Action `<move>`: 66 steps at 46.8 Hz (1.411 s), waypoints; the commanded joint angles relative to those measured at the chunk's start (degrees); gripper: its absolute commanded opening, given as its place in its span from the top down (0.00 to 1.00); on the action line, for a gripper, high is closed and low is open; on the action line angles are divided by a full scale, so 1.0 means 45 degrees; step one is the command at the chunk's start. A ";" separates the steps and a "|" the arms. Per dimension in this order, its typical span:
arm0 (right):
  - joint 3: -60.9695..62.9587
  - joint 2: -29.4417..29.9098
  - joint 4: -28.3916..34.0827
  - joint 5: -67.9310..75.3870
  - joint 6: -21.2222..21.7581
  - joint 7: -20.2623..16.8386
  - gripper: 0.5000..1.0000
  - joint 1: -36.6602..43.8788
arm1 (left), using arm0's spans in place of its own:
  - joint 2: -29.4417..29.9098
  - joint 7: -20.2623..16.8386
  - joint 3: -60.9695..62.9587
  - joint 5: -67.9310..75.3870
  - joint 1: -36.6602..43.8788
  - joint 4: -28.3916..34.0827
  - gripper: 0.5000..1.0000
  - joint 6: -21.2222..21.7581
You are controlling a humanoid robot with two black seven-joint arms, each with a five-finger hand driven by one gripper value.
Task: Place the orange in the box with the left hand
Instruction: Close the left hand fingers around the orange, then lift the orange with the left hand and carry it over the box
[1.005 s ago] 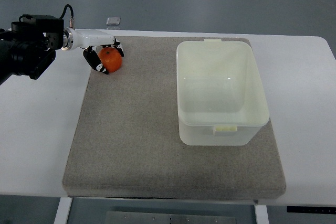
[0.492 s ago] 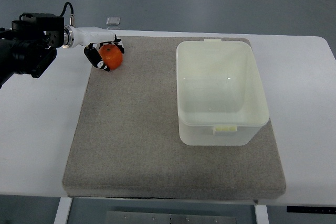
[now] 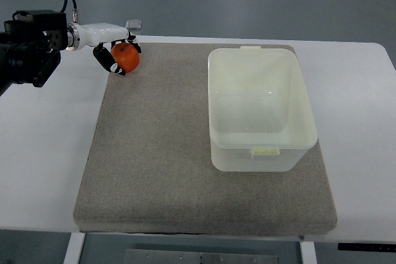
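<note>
Grey mat [image 3: 161,153], left hand [image 3: 111,51] fingers [image 3: 101,57] apparently gripping orange [image 3: 126,58], partly hidden.

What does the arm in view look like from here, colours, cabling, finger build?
The left arm's forearm is a bulky black housing with a black cable looping above it. A silver ring joins it to a glossy white wrist shell. The left hand has slim black fingers with white marks near the tips. The right arm is not in view.
</note>
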 commanded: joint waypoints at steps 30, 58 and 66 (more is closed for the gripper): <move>0.0000 0.0000 0.0001 -0.0011 0.0000 0.0000 0.15 0.0000 | 0.2762 0.0000 -0.0768 0.0291 -0.2420 -0.5485 1.00 0.1994; 0.0000 0.0000 0.0001 0.0008 0.0000 0.0000 0.15 0.0000 | 0.4326 0.0000 -0.1100 0.1540 -0.4452 -1.0644 1.00 0.4359; 0.0000 0.0000 0.0001 -0.0011 0.0000 0.0000 0.15 0.0000 | 0.3662 0.0000 -0.1120 0.1599 -0.4628 -1.0644 1.00 0.4378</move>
